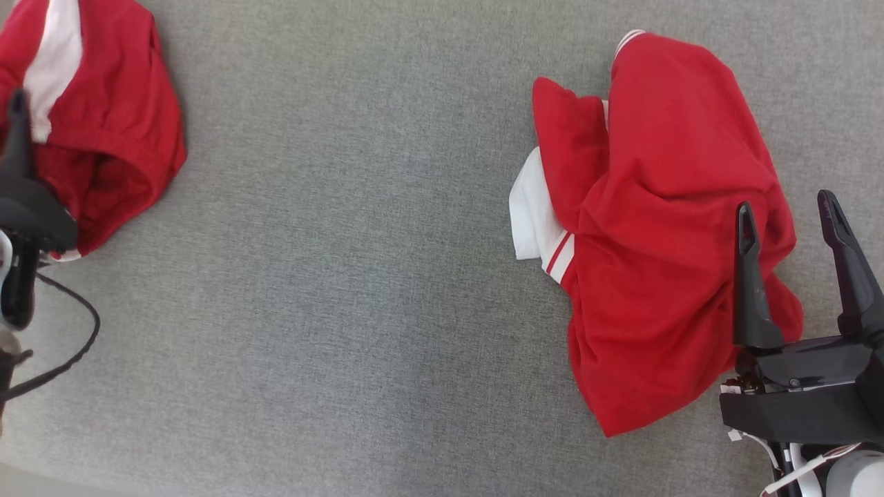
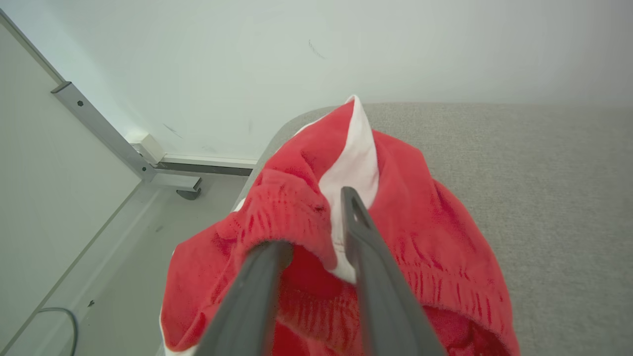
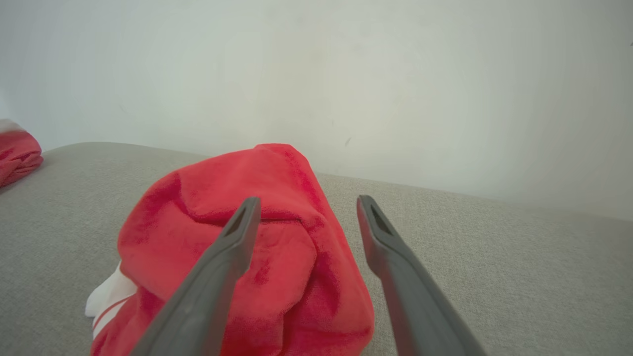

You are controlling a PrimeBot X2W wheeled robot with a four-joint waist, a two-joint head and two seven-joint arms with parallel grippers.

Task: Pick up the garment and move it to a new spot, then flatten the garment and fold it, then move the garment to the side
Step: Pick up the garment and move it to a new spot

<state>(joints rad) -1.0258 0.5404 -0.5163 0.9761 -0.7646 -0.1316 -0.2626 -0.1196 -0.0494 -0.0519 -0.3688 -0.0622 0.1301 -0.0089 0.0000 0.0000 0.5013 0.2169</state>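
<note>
Two red garments with white stripes lie on the grey cloth-covered surface (image 1: 345,276). One, with an elastic waistband (image 1: 110,117), is bunched at the far left corner. My left gripper (image 1: 17,110) is at it, and in the left wrist view a thick fold of waistband (image 2: 296,217) sits pinched between its narrowed fingers (image 2: 316,217), covering one fingertip. The other garment (image 1: 663,207) lies crumpled at the right, white trim poking out on its left. My right gripper (image 1: 784,202) stands open over its right edge, holding nothing; its fingers (image 3: 307,199) point nearly level, one over the heap (image 3: 207,193) and the other over bare cloth.
A black cable (image 1: 76,345) loops beside my left arm at the left edge. Past the surface's left corner are pale floor and a metal frame rail (image 2: 99,123). A white wall stands behind. Bare grey cloth stretches wide between the two garments.
</note>
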